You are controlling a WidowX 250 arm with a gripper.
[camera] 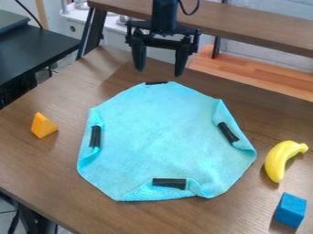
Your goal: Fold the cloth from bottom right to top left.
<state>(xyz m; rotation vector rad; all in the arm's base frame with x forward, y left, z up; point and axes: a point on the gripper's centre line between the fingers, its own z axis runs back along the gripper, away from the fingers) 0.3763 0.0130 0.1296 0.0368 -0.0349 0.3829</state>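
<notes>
The gripper (159, 68) hangs at the top centre, above the table's far part and just beyond the cloth's far edge. Its two fingers are spread apart, with nothing between them. A light blue cloth (165, 141) lies mostly flat in the middle of the table, roughly eight-sided. Its left, right and near edges are partly turned inward. Black strips lie on it at the far edge, the left side, the right side (228, 132) and the near side (169, 183).
On the wooden table (36, 169) an orange wedge (43, 125) stands left of the cloth. A yellow banana (281, 160) and a blue block (290, 210) are to its right. A raised shelf (256, 27) runs behind.
</notes>
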